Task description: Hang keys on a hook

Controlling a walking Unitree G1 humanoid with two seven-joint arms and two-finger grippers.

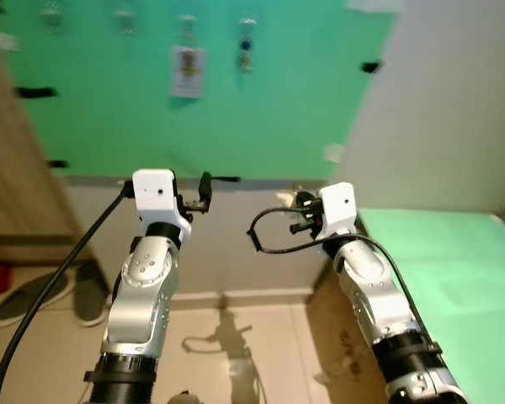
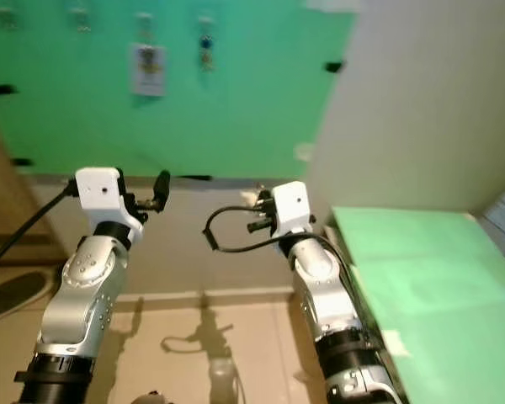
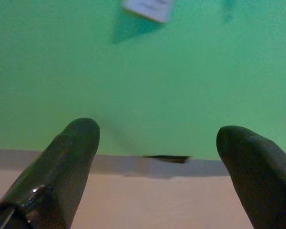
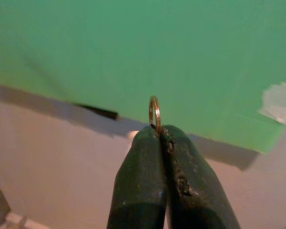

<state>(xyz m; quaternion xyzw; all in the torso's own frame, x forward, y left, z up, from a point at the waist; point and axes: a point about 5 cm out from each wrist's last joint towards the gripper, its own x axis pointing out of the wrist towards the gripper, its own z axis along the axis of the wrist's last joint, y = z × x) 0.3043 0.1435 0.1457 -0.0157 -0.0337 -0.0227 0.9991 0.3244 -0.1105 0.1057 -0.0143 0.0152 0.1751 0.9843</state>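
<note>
- Both silver arms raised forward at about the same height, forearms angling up from the lower edge of the head views, wrists pointing at the wall ahead.
- Right gripper (image 4: 160,130): its two black fingers pressed together, pinching a thin metal key ring (image 4: 155,110) that stands up between the tips. Rest of the keys hidden behind the fingers; cannot tell what hangs below.
- Left gripper (image 3: 157,138): fingers spread wide apart, nothing between them, aimed at the green board.
- A black cable (image 1: 273,236) loops off the right wrist; another black cable (image 1: 55,282) trails down from the left wrist.
- Below the arms: tiled floor (image 1: 236,337) with their shadows; a pair of slippers (image 1: 50,295) at the robot's left.
- To the robot's right, a green-covered surface (image 1: 454,278).
- Ahead: pale wall with a large green board (image 1: 236,109) on its upper part.
- High on the board, a row of small hooks (image 1: 124,17); one holds a white card (image 1: 188,71), the next a small blue-accented key bunch (image 1: 247,46). Details blurred.
- The held ring is well short of those hooks.
</note>
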